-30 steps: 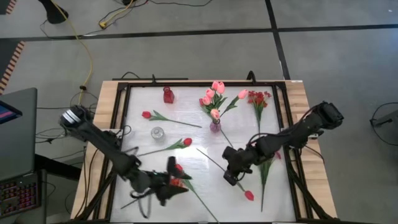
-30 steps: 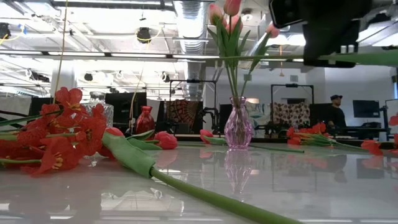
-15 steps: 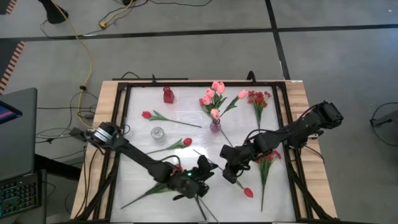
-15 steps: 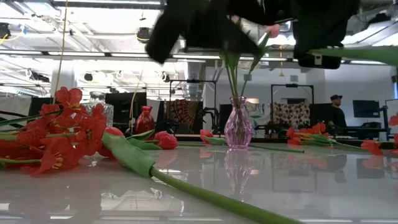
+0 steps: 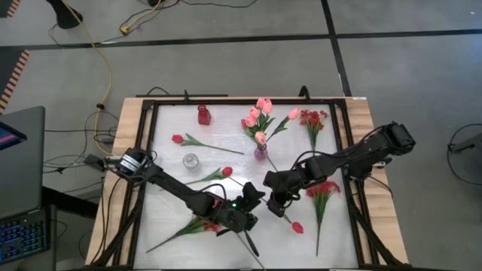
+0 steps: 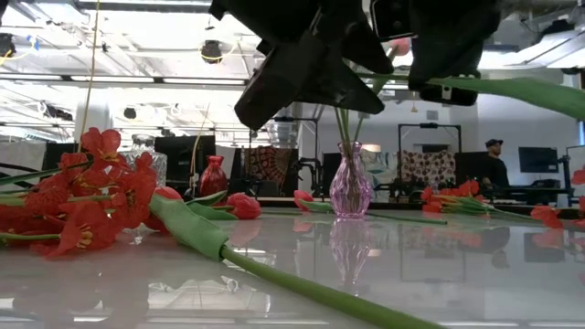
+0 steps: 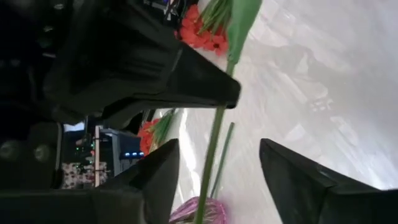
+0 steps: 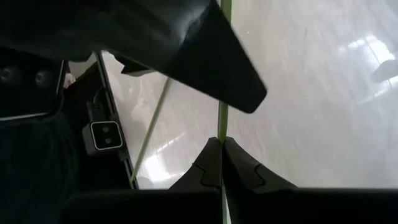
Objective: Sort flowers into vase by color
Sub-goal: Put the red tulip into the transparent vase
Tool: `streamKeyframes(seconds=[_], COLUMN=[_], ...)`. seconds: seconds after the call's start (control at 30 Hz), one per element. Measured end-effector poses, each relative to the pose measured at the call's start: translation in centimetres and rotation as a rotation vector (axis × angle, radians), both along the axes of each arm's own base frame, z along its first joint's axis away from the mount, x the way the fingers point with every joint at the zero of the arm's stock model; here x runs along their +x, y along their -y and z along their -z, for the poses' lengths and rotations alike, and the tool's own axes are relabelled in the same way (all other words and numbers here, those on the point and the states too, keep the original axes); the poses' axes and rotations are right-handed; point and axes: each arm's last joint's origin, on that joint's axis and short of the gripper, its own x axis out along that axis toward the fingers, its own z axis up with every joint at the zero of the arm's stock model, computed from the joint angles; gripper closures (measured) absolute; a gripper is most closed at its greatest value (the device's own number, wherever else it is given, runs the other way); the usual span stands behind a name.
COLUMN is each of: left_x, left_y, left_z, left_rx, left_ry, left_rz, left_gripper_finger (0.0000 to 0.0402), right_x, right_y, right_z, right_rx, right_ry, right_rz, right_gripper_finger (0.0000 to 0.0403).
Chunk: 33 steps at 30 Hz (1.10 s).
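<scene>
Mid-table, right gripper [image 5: 276, 205] pinching tulip stem [image 8: 223, 118], left gripper [image 5: 248, 197] beside

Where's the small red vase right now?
In the high view, the small red vase stands upright at the table's far left, beside a red tulip and left of the purple vase holding pink tulips.

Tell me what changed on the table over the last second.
The left hand swung from the table's near left corner across toward the middle, closing on the right hand, its fingers open. The right hand, shut on a red tulip's stem, drifted slightly leftward with it. The purple vase of pink tulips and the loose flowers stayed put.
</scene>
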Motion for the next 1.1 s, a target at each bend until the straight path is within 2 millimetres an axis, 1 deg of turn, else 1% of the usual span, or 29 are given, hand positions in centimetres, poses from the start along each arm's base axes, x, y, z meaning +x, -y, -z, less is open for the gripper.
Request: streamKeyframes(seconds=[0.1, 0.37, 0.63, 0.87, 0.97, 1.1], left_x=[-0.07, 0.10, 0.24, 0.28, 0.25, 0.12], left_y=[-0.07, -0.51, -0.81, -0.79, -0.71, -0.73], left_z=[0.11, 0.07, 0.10, 0.14, 0.14, 0.31], left_rx=[0.005, 0.028, 0.023, 0.003, -0.002, 0.004], left_ry=[-0.010, -0.013, -0.020, -0.027, -0.030, -0.053], left_rz=[-0.009, -0.020, -0.012, 0.010, 0.018, 0.024], left_gripper_finger=[0.0226, 0.0315, 0.0394, 0.0401, 0.0401, 0.0401], right_x=[0.11, 0.13, 0.08, 0.18, 0.23, 0.26], right_y=[0.33, 0.43, 0.38, 0.76, 0.88, 0.89], right_z=[0.00, -0.01, 0.00, 0.02, 0.00, -0.02], right_rx=[0.001, 0.022, 0.043, 0.034, 0.034, 0.048], right_ry=[0.000, -0.007, -0.016, -0.011, -0.005, -0.008], right_rz=[0.008, -0.005, -0.023, -0.032, -0.048, -0.039], right_gripper_finger=[0.0377, 0.0377, 0.0376, 0.0372, 0.0360, 0.0333])
